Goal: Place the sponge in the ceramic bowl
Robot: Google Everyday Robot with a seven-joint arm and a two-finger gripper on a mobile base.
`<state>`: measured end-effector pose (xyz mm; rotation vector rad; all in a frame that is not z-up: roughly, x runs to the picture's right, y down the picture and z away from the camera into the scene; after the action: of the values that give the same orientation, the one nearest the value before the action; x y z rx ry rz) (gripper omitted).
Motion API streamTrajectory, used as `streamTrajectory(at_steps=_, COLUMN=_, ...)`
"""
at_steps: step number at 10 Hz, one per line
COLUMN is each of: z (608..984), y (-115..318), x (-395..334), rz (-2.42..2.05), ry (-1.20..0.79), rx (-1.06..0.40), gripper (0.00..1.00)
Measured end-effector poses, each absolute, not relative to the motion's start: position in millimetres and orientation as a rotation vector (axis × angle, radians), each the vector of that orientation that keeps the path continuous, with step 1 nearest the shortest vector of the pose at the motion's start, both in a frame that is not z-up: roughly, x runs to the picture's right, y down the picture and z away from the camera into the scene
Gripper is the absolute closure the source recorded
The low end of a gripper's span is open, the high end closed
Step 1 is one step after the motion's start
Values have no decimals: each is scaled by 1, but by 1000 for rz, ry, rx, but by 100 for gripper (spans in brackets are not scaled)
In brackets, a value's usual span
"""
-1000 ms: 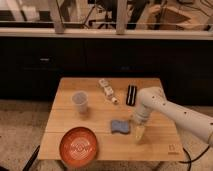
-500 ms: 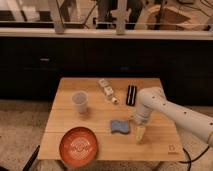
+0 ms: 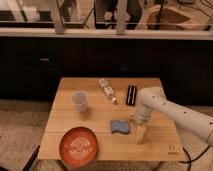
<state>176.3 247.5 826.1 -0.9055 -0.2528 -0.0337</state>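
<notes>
beside the sponge (image 3: 119, 126) is the gripper (image 3: 141, 134), ceramic bowl (image 3: 67, 145) apart.

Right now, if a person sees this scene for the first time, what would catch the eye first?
The orange ceramic bowl at the front left of the table stands out most. Next comes the white arm reaching in from the right, its end effector pointing down just right of the blue sponge.

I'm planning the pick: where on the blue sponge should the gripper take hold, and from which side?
Probably across the middle of the sponge, on its two long edges, coming from above: it lies flat on the table, so only its edges offer purchase. The gripper is low beside its right end.
</notes>
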Motion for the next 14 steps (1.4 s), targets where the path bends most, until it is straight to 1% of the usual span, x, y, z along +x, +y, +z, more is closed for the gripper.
streamTrajectory(at_steps=2, z=826, y=246, x=176, rz=-40, ry=-247, rx=-875, gripper=20)
streamTrajectory(at_steps=4, z=818, y=240, x=170, rz=-30, ry=-300, rx=-768, gripper=20)
streamTrajectory(at_steps=6, z=813, y=231, x=160, rz=-33, ry=-365, rx=-704, gripper=20)
streamTrajectory(at_steps=12, z=821, y=235, x=142, rz=-50, ry=-470, rx=-625, gripper=20)
streamTrajectory(at_steps=13, z=822, y=236, x=138, rz=-60, ry=-491, rx=-606, gripper=22)
streamTrajectory(at_steps=14, z=823, y=235, x=133, rz=-68, ry=-506, rx=-603, gripper=29)
